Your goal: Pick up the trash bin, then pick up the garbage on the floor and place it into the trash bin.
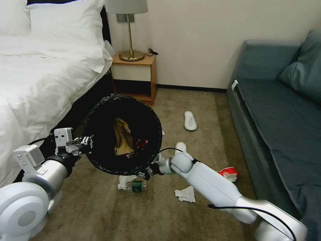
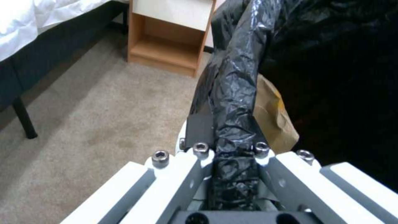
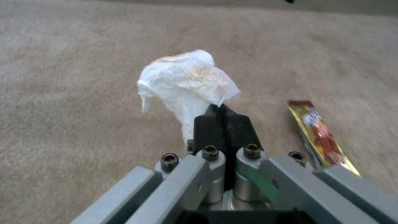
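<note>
We see our left gripper [image 2: 226, 137], jaws clamped on the rim of the round black-bagged trash bin [image 1: 122, 134] at frame centre, while our right gripper [image 3: 222, 113] pinches a crumpled white tissue [image 3: 186, 81] above the beige carpet [image 1: 100, 207].

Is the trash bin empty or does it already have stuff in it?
Not empty. The bin, held at its rim by the left claw, contains a brown paper bag and red wrappers.

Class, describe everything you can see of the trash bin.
The trash bin is round, lined with a crinkled glossy black plastic bag folded over its rim. It is held off the carpet, tilted with its mouth toward the camera. The left gripper is clamped on its rim. Inside lie a brown paper bag and red wrappers.
</note>
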